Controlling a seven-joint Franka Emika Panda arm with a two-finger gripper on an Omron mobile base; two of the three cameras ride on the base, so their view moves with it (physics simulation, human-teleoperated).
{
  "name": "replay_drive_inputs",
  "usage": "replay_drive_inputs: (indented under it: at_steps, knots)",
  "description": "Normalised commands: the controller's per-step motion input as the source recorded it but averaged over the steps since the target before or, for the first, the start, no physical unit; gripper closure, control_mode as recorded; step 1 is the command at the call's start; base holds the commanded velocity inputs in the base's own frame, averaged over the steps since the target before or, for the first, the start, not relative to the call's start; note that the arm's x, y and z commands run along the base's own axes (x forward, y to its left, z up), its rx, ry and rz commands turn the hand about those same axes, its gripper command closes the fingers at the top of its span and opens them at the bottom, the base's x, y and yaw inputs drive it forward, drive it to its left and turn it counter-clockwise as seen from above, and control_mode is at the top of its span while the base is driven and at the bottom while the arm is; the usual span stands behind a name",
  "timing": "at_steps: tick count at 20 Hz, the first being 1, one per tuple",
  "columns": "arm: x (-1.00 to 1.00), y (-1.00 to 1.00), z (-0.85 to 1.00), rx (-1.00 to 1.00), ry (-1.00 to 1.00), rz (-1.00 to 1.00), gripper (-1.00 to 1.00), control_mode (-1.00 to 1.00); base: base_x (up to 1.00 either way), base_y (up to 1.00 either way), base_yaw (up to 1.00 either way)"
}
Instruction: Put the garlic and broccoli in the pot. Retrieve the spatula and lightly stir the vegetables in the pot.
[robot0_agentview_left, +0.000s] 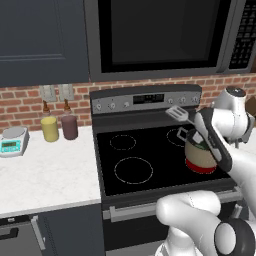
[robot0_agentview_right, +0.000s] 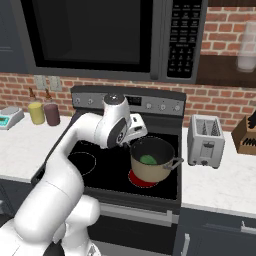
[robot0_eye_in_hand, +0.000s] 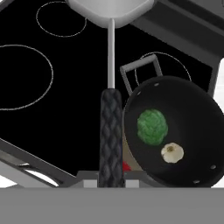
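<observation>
Pinching the spatula (robot0_agentview_left: 177, 113) handle, our claw (robot0_agentview_left: 196, 120) holds it just above the pot (robot0_agentview_left: 200, 159). From the left, we judge the head is clear of the rim. Hand view: broccoli (robot0_eye_in_hand: 152, 127) and garlic (robot0_eye_in_hand: 172, 152) lie inside.

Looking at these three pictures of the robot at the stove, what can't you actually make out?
- Fingertips on the spatula: hand view, cut off by the bottom edge.
- Pot contents: left base view, the arm covers it.
- Garlic: right base view, hidden by the pot's wall; broccoli shows.
- Spatula head: hand view, cropped by the top edge.
- Scale display: left base view, too small to read.
</observation>
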Motion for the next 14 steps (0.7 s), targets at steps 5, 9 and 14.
replay_drive_inputs:
  at_steps: [5,9,14]
  knots:
    - [0.01,-0.01,0.00,0.00,0.00,0.00,1.00,-1.00,0.00,0.00,0.00]
    - [0.00,0.00,0.00,0.00,0.00,0.00,1.00,-1.00,0.00,0.00,0.00]
    - [0.02,-0.20,0.00,-0.02,0.00,0.00,1.00,-1.00,0.00,0.00,0.00]
